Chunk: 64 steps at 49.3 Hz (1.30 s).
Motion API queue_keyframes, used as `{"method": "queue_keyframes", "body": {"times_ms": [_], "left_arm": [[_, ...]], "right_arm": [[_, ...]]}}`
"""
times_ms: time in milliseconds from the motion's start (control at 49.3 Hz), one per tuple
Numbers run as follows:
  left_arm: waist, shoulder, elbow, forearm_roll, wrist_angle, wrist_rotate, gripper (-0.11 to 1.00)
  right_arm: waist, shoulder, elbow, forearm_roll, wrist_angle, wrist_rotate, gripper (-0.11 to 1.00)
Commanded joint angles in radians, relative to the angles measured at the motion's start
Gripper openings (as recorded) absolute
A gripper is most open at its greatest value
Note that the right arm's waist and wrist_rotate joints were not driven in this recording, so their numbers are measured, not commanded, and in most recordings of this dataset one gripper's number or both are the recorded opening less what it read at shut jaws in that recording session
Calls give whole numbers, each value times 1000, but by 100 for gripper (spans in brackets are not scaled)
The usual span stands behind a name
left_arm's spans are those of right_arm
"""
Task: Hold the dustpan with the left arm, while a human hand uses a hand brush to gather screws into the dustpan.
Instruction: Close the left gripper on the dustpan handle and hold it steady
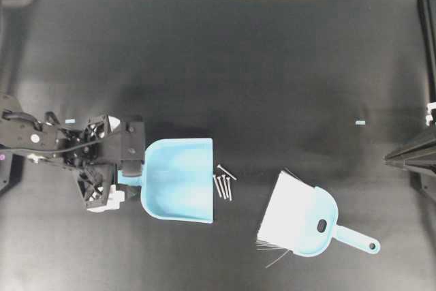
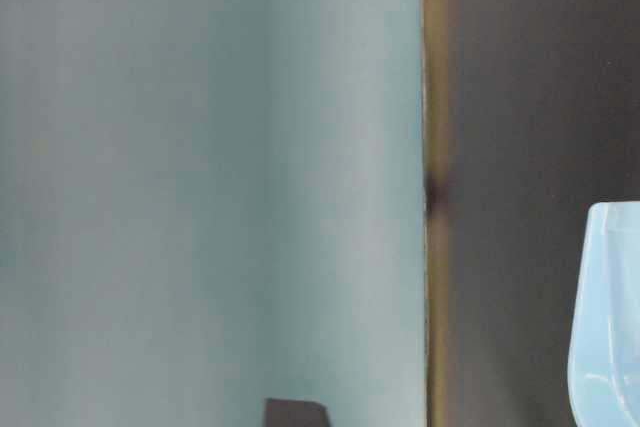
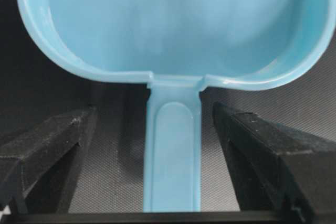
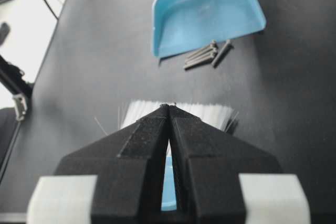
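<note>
My left claw (image 3: 173, 145) stands spread, straddling the dustpan (image 1: 178, 179) handle untouched on the tabletop (image 1: 259, 66); screws (image 1: 224, 182) just beside its mouth; hand brush (image 1: 306, 221) further right; right claw (image 4: 169, 109) together.

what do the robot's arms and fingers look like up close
The left arm is a black open frame with black cables running along it and white clips near the wrist. Its fingers are matte black wedges with a grainy surface. The right gripper has the same black pointed fingers, mounted on a black block with pale white pieces at each side. The right arm shows only as a dark bar.
</note>
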Motion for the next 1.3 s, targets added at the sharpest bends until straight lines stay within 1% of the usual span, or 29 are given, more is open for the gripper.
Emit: {"method": "queue_keyframes", "body": {"times_ms": [0, 305, 568, 711, 771, 812, 853, 954, 974, 1279], "left_arm": [[0, 8, -20, 3, -12, -2, 87], [2, 21, -46, 5, -8, 6, 87], [2, 26, -48, 5, -2, 12, 86], [2, 26, -49, 5, -2, 12, 83], [0, 26, -49, 5, -2, 12, 79], [-2, 26, -48, 5, -5, 12, 73], [-6, 26, -48, 3, -6, 12, 64], [-14, 25, -44, 5, -6, 14, 34], [-15, 23, -43, 5, -6, 14, 30], [-18, 18, -38, 5, -2, 28, 31]], "right_arm": [[0, 5, -5, 2, -6, 0, 0], [0, 5, 5, 2, -11, 2, 0], [0, 3, 5, 2, -11, 2, 0], [0, 3, 5, 2, -11, 0, 0], [0, 3, 5, 2, -11, 2, 0], [0, 3, 3, 2, -11, 0, 0], [0, 3, 3, 2, -11, 0, 0], [0, 3, 3, 2, -9, 2, 0], [0, 3, 3, 2, -11, 0, 0], [0, 3, 3, 2, -11, 0, 0]]}}
